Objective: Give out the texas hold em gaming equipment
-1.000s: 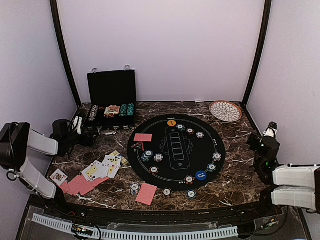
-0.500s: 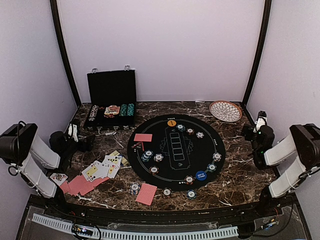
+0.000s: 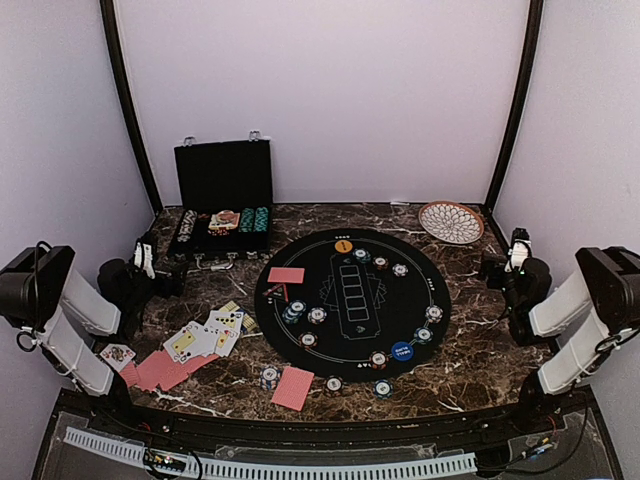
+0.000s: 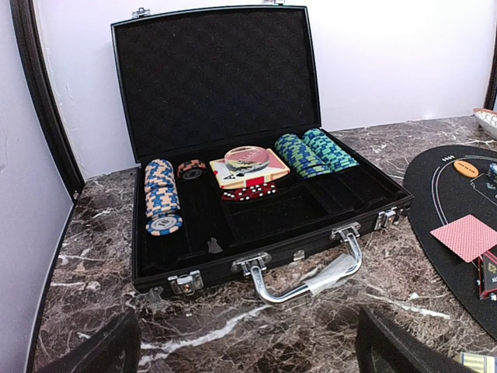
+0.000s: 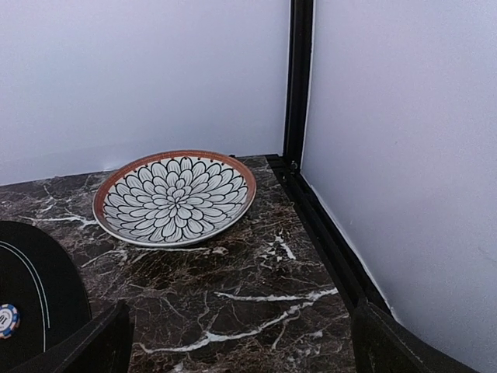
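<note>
Both jaws gape wide and empty: left gripper (image 4: 247,353) faces the chip case (image 4: 217,78), right gripper (image 5: 241,346) the patterned plate (image 5: 175,196)

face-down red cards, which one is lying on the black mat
The single red card at the left side of the black mat. The other red cards lie off it on the marble table.

The left arm (image 3: 85,300) is built of pale grey, boxy links joined by a blocky black motor housing (image 3: 35,278), with a thin black cable (image 3: 18,345) looping beside it. The right arm (image 3: 560,305) matches it. Each black wrist end carries a small white part. The left gripper (image 4: 247,353) and the right gripper (image 5: 242,350) have matte black, wedge-shaped fingers (image 5: 408,346).
</note>
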Available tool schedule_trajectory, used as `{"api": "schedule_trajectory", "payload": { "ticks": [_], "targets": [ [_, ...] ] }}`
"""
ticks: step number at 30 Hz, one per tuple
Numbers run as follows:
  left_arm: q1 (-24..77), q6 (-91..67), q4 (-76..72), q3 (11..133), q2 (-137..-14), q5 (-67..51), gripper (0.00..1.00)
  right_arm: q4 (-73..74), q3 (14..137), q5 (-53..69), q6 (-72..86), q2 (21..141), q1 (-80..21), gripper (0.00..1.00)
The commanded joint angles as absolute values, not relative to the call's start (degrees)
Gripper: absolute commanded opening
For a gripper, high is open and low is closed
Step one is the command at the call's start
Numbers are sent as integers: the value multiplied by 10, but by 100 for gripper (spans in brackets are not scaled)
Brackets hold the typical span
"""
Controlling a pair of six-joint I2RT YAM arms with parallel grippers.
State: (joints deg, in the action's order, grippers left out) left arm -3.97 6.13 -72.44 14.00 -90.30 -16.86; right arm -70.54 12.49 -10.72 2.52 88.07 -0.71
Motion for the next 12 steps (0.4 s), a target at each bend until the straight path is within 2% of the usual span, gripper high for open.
{"api": "schedule_trajectory", "payload": {
  "ticks": [1, 12],
  "targets": [
    [-41, 57, -746, 146, -902, -164, 99, -737, 133, -116, 34, 883, -5, 99],
    [-41, 57, -746, 146, -902, -164, 99, -730, 138, -102, 36, 884, -6, 98]
  ]
}}
